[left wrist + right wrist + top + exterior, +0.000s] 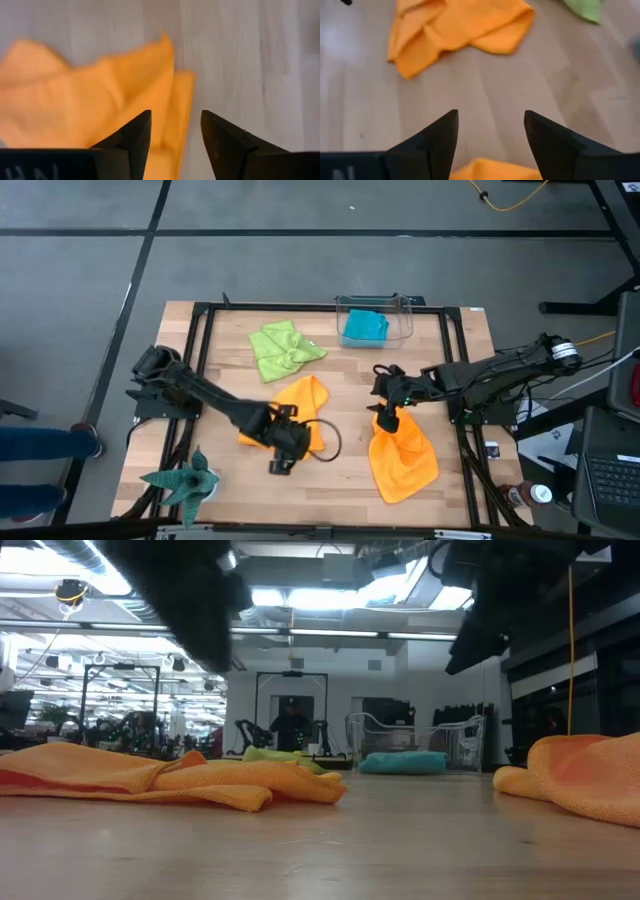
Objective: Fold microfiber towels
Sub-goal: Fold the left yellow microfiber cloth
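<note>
While both grippers hover with fingers apart, nothing is held. The left gripper (pixel 280 463) hangs over one orange towel (pixel 305 405); the right gripper (pixel 386 421) over the other orange towel (pixel 405 460).

- The table (pixel 450 345) is pale wood with a smooth, matt grain.
- The orange towels (pixel 404 460), (pixel 303 402) are soft, matt cloth; so is the green towel (pixel 283 349).
- The bin (pixel 403 319) is clear glossy plastic.
- Gripper fingers (pixel 437 137) look like matt black plastic.
</note>
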Controlling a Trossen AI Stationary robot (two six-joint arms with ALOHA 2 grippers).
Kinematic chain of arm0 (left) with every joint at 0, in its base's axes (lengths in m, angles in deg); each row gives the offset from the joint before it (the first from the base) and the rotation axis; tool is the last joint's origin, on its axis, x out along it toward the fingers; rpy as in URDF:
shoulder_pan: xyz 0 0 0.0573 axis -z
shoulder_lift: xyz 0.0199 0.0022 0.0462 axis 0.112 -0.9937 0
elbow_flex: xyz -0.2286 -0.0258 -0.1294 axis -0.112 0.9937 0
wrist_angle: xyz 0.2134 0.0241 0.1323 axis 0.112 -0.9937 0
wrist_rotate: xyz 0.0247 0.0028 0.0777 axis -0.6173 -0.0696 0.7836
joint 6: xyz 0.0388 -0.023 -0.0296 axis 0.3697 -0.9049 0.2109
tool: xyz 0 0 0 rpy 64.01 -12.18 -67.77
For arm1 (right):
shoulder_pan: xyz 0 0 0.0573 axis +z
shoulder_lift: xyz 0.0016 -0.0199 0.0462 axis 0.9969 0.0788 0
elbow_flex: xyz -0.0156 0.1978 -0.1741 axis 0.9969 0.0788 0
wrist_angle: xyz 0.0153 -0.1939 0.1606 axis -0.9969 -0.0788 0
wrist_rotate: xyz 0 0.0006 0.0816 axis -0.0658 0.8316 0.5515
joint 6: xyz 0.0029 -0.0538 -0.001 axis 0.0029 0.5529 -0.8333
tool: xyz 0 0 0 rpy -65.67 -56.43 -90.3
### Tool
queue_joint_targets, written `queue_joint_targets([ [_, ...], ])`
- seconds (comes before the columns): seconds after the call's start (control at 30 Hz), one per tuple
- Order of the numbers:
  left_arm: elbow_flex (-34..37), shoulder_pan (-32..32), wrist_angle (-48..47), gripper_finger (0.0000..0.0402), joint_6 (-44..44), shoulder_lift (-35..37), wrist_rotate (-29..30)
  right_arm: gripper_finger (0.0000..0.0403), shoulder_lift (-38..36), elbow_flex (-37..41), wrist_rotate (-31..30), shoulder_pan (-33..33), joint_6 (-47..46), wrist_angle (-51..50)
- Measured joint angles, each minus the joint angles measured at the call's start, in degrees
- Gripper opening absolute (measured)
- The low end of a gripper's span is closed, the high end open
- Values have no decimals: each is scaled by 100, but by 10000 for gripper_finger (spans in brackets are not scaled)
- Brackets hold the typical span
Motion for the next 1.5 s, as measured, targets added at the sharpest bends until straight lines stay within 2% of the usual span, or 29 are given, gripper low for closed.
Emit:
queue_joint_targets([
  [0.13,294,321,-156,166,-683,-42,174,229,558,-8,-96,110,-71,1074],
  [0.23,725,563,315,166,-1096,-38,824,223,1242,-7,-278,285,359,1817],
  [0.37,1303,788,834,166,-1732,-39,1143,211,2104,-145,-135,519,977,2572],
  [0.47,1627,813,1196,166,-2125,-37,1313,206,2570,-390,-128,622,1243,2830],
  [0.6,1793,850,1402,166,-2181,-35,2026,205,3116,-710,-127,663,1381,2845],
  [0.73,1901,840,1388,166,-2353,-37,2064,205,3602,-966,-104,662,1419,2840],
  [0.87,2041,840,1369,166,-2661,-35,2048,204,3852,-1172,231,698,1450,2890],
  [1.07,2198,836,1368,166,-2931,-35,2027,204,3919,-1231,370,813,1834,3219],
  [1.5,2222,827,1513,166,-2936,-33,1987,204,4478,-1228,431,836,1886,3929],
])
